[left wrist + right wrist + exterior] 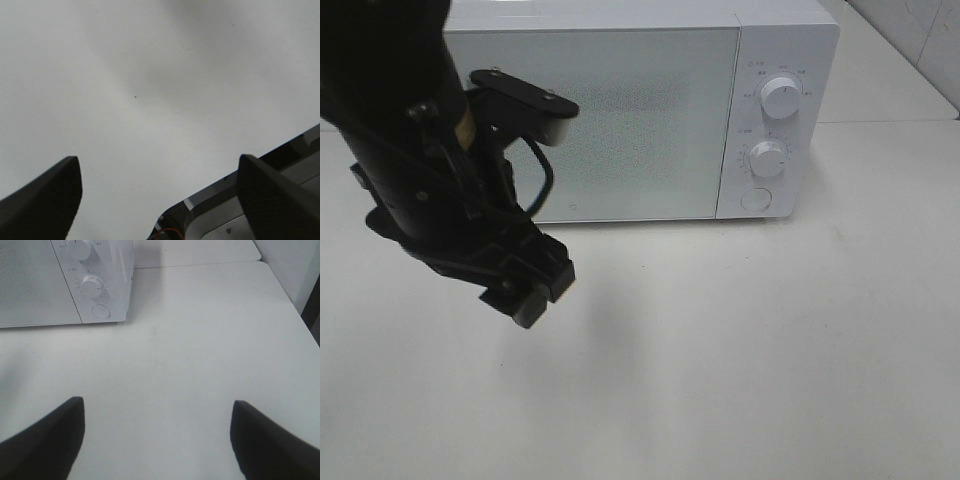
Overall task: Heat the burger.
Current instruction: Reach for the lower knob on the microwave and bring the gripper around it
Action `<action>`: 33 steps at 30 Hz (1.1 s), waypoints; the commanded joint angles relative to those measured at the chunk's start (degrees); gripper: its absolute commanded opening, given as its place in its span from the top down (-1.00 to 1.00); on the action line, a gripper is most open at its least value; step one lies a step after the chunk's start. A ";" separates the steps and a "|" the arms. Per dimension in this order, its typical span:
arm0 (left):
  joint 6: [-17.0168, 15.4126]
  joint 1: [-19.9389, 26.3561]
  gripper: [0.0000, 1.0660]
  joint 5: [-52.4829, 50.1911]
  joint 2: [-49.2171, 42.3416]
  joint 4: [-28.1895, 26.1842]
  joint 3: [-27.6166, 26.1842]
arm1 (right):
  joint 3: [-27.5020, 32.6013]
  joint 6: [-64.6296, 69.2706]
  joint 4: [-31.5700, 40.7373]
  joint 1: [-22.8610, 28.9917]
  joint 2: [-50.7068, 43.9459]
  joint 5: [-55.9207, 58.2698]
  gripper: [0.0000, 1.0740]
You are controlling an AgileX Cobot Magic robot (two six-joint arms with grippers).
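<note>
Burger is in none of the views; it may sit behind the microwave's [620,110] shut door. Left end effector [159,200] and right end effector [157,440] both stand wide open and empty over the table [740,360]. The likely next step is to pinch the lower dial [767,158] squarely from the front and turn it gently.

Bright, even light, soft shadows on the table [720,380], slight blur.

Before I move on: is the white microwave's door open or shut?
Shut. The white microwave has its speckled glass door flush beside the knob panel; no interior shows.
</note>
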 commanded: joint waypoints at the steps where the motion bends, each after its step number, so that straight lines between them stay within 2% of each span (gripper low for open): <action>1: 1.60 6.47 -0.47 2.35 -3.04 -3.61 0.00 | 0.46 0.74 0.17 -0.34 -1.66 -0.23 -0.42; 3: 2.75 8.14 -0.47 2.58 -3.50 -4.70 0.00 | 0.46 0.74 0.17 -0.34 -1.66 -0.23 -0.42; 4: 5.50 12.55 -0.47 3.21 -4.64 -7.33 0.00 | 0.46 0.74 0.17 -0.34 -1.66 -0.23 -0.42; 5: 5.50 12.55 -0.47 3.21 -4.64 -7.33 0.00 | 0.46 0.74 0.17 -0.34 -1.66 -0.23 -0.42; 6: 8.65 17.13 -0.47 4.01 -5.90 -10.03 0.00 | 0.46 0.74 0.17 -0.34 -1.66 -0.23 -0.42; 7: 10.03 19.02 -0.47 4.41 -6.53 -11.34 0.00 | 0.46 0.74 0.17 -0.34 -1.66 -0.23 -0.42; 8: 10.03 19.02 -0.47 4.41 -6.53 -11.34 0.00 | 0.46 0.74 0.17 -0.34 -1.66 -0.23 -0.42; 9: 12.26 24.01 -0.47 5.67 -7.56 -13.29 0.00 | 0.46 0.74 0.17 -0.34 -1.66 -0.23 -0.42; 10: 13.41 26.01 -0.47 6.59 -7.91 -13.87 0.00 | 0.46 0.74 0.17 -0.34 -1.66 -0.23 -0.42; 11: 13.41 26.01 -0.47 6.59 -7.91 -13.87 0.00 | 0.46 0.74 0.17 -0.34 -1.66 -0.23 -0.42; 12: 14.90 30.94 -0.47 8.54 -8.77 -14.50 0.00 | 0.46 0.74 0.17 -0.34 -1.66 -0.23 -0.42; 13: 14.90 30.94 -0.47 8.54 -8.77 -14.50 0.00 | 0.46 0.74 0.17 -0.34 -1.66 -0.23 -0.42; 14: 15.76 35.01 -0.47 10.20 -9.68 -14.44 0.00 | 0.46 0.74 0.17 -0.34 -1.66 -0.23 -0.42; 15: 16.27 37.13 -0.47 10.89 -10.20 -14.32 0.06 | 0.46 0.74 0.17 -0.34 -1.66 -0.23 -0.42; 16: 16.27 37.13 -0.47 10.89 -10.20 -14.32 0.06 | 0.46 0.74 0.17 -0.34 -1.66 -0.23 -0.42; 17: 16.27 40.57 -0.47 11.34 -11.75 -14.73 0.34 | 0.46 0.74 0.17 -0.34 -1.66 -0.23 -0.42; 19: 15.93 42.28 -0.47 10.89 -12.72 -15.01 0.80 | 0.46 0.74 0.17 -0.34 -1.66 -0.23 -0.42; 20: 15.64 45.26 -0.47 9.91 -14.50 -15.70 1.95 | 0.46 0.74 0.17 -0.34 -1.66 -0.23 -0.42; 22: 15.53 46.47 -0.47 9.51 -15.47 -15.81 2.86 | 0.46 0.74 0.17 -0.34 -1.66 -0.23 -0.42; 24: 15.07 48.70 -0.47 9.22 -18.39 -15.41 6.25 | 0.46 0.74 0.17 -0.34 -1.66 -0.23 -0.42; 25: 15.07 48.70 -0.47 9.22 -18.39 -15.41 6.25 | 0.46 0.74 0.17 -0.34 -1.66 -0.23 -0.42; 26: 15.07 49.22 -0.47 9.28 -20.68 -14.67 8.94 | 0.46 0.74 0.17 -0.34 -1.66 -0.23 -0.42; 27: 15.07 49.22 -0.47 9.28 -20.68 -14.67 8.94 | 0.46 0.74 0.17 -0.34 -1.66 -0.23 -0.42; 30: 15.07 49.22 -0.47 8.71 -25.32 -13.75 14.27 | 0.46 0.74 0.17 -0.34 -1.66 -0.23 -0.42; 31: 15.07 49.22 -0.47 8.71 -25.32 -13.75 14.27 | 0.46 0.74 0.17 -0.34 -1.66 -0.23 -0.42; 33: 15.01 49.22 -0.47 8.71 -30.88 -12.26 18.51 | 0.46 0.74 0.17 -0.34 -1.66 -0.23 -0.42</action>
